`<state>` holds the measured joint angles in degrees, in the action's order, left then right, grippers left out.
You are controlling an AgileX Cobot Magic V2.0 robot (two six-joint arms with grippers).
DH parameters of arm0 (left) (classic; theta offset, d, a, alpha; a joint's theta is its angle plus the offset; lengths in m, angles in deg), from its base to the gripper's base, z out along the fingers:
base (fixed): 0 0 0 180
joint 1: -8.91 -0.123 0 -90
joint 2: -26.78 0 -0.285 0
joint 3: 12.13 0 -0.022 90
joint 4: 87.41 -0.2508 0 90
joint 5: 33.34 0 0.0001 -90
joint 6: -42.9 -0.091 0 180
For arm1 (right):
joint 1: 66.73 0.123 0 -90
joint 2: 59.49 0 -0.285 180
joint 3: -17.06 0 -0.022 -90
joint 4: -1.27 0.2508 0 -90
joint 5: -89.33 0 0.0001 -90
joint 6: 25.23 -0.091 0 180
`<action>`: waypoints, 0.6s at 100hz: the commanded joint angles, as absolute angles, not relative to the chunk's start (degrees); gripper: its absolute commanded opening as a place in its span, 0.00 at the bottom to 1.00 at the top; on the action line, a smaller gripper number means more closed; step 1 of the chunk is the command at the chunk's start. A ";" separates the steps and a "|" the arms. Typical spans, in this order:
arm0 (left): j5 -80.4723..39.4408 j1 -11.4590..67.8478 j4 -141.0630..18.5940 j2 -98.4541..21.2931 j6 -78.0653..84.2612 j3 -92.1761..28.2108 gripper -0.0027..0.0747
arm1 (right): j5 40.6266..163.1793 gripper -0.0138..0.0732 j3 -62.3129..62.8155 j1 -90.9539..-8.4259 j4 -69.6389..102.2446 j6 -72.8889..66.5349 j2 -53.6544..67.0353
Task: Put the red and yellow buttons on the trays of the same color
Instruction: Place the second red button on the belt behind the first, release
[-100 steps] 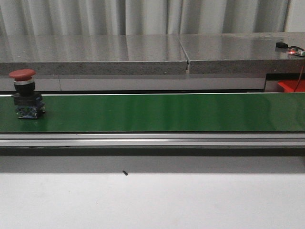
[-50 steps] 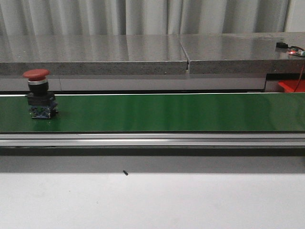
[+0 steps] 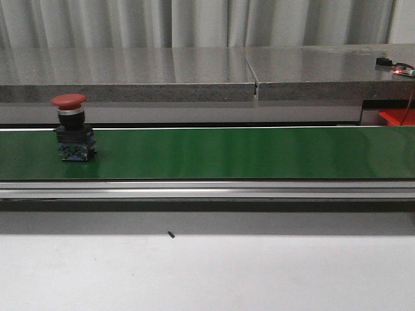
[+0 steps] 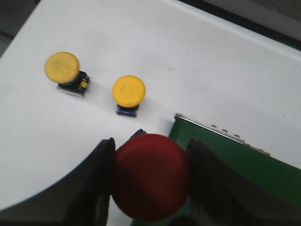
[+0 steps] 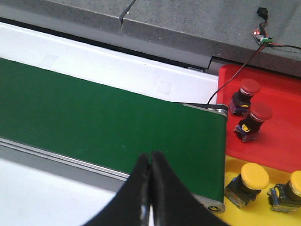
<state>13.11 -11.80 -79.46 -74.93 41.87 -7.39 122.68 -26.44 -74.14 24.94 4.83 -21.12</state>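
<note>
A red button (image 3: pixel 70 126) stands upright on the green belt (image 3: pixel 227 152) near its left end, with no gripper near it in the front view. In the left wrist view my left gripper (image 4: pixel 150 142) is shut on another red button (image 4: pixel 150 181), both fingers against its cap, over the belt's end (image 4: pixel 244 165). Two yellow buttons (image 4: pixel 62 66) (image 4: pixel 129 90) stand on the white table beyond. My right gripper (image 5: pixel 151 156) is shut and empty above the belt's other end. Beside it, a red tray (image 5: pixel 282 136) holds two red buttons (image 5: pixel 249 87) (image 5: pixel 260 112), and a yellow tray (image 5: pixel 230 170) holds two yellow buttons (image 5: pixel 254 176) (image 5: pixel 296 182).
A grey stone ledge (image 3: pixel 194 71) runs behind the belt. A small circuit board with a wire (image 5: pixel 261 37) lies on it above the red tray. An aluminium rail (image 3: pixel 207 189) edges the belt's near side, with white table (image 3: pixel 207 272) in front.
The red button on the belt has travelled to the right, about sixty pixels across the front view in one second.
</note>
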 commanded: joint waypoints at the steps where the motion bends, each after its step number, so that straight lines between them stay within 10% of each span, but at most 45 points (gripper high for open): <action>1: 11.02 -9.63 -78.64 -71.16 41.75 -7.91 0.11 | 119.14 0.08 -25.07 -74.01 25.71 4.79 -21.04; 60: 4.12 -1.76 -78.26 -70.10 41.75 -18.11 0.11 | 119.14 0.08 -25.07 -74.01 25.71 4.79 -21.04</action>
<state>7.90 -2.17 -79.02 -72.98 41.80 -18.65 122.68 -26.44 -74.14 24.94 4.83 -21.12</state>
